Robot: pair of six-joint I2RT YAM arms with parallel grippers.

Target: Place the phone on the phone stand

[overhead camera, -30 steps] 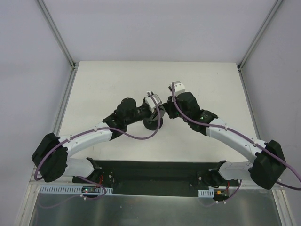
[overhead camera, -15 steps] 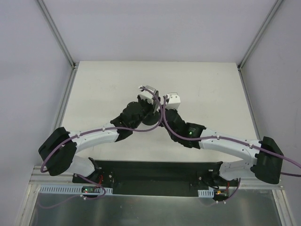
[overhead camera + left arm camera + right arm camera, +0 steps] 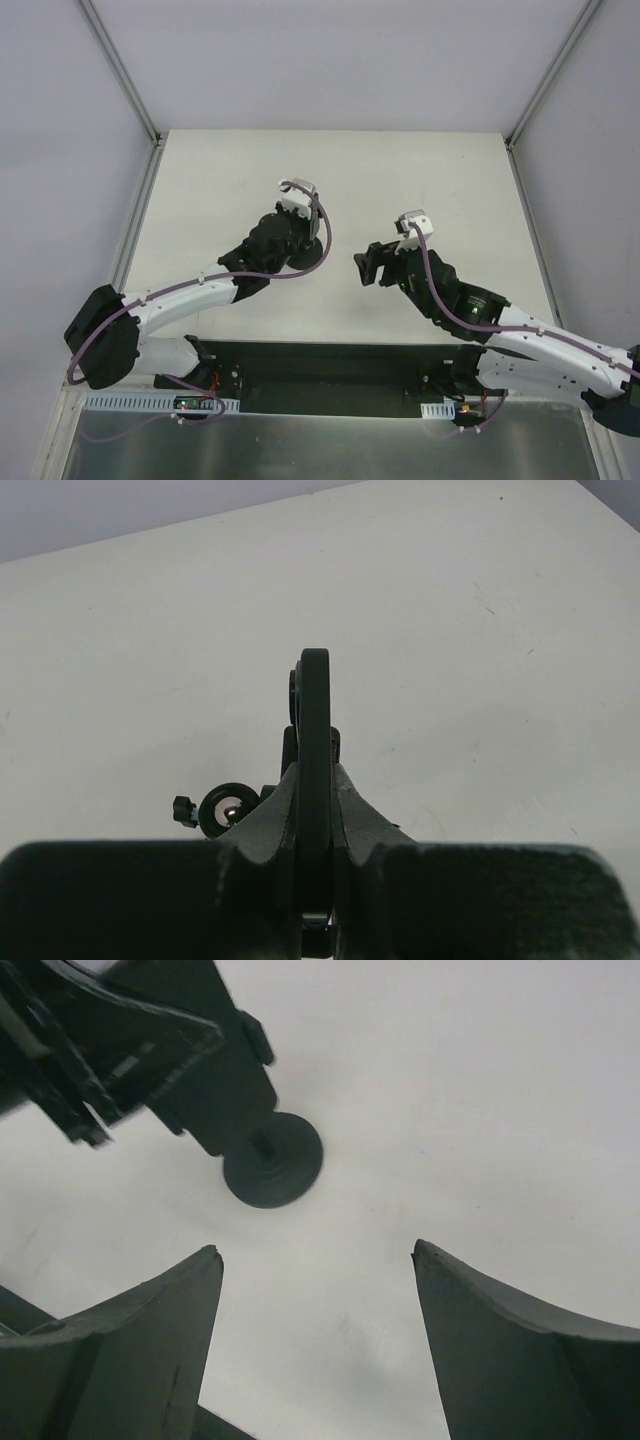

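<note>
Left gripper (image 3: 316,810): pressed together, pinching the phone (image 3: 315,710) stand, its thin plate upright and edge-on between my fingers. A small clip part sits just beside the plate on its left (touching or not, can't tell). There's a ringed knob (image 3: 225,808) low-left of the fingertips.

Right gripper (image 3: 315,1248): spread wide, holding nothing, only bare table (image 3: 480,1080) between the fingers. The phone stand (image 3: 273,1170) is ahead of these fingers and slightly left. Its disc base is off the table, hanging just below the left gripper.

Room: in the top view both grippers are near mid-table, with a gap between them. There's open surface beyond the left gripper out to the far edge, and also to its left. There's open surface to the right of the right gripper too. Walls (image 3: 60,150) close off the left, right and far edges.

Count: 1 stand, 2 grippers.
</note>
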